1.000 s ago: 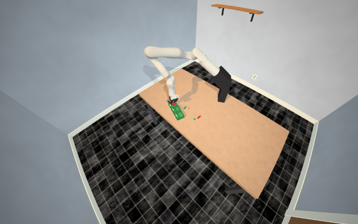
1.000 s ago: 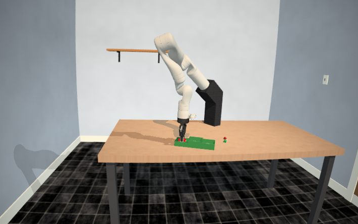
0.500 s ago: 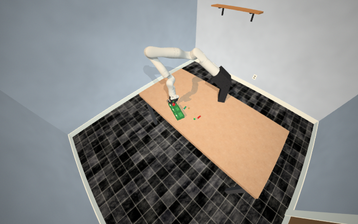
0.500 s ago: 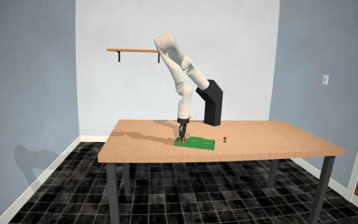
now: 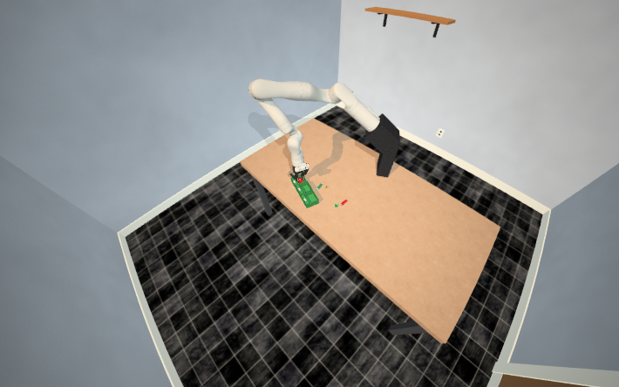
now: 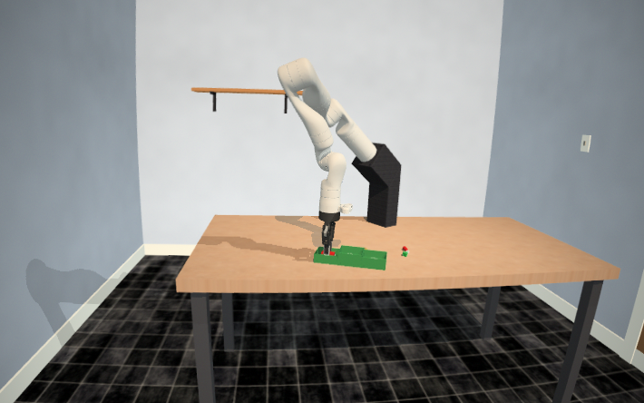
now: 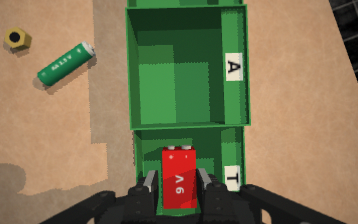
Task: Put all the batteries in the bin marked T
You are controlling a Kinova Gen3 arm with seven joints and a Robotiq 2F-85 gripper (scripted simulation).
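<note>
A red 9 V battery [image 7: 180, 177] lies inside the green bin marked T, the end compartment of a green row of bins [image 5: 305, 191]. My gripper [image 7: 177, 181] stands low in that bin with a finger on each side of the battery, slightly parted from it, so it is open. A green AA battery [image 7: 65, 63] lies on the table beside the bin marked A [image 7: 187, 67]. In the exterior view the gripper [image 6: 327, 248] reaches down into the left end of the bins [image 6: 350, 257].
A brass nut [image 7: 17, 38] lies beside the AA battery. A small red thing [image 5: 343, 202] and a small green thing [image 5: 336, 205] lie further along the table. The table edge runs close along the bins. The arm's black base [image 5: 384, 144] stands at the back.
</note>
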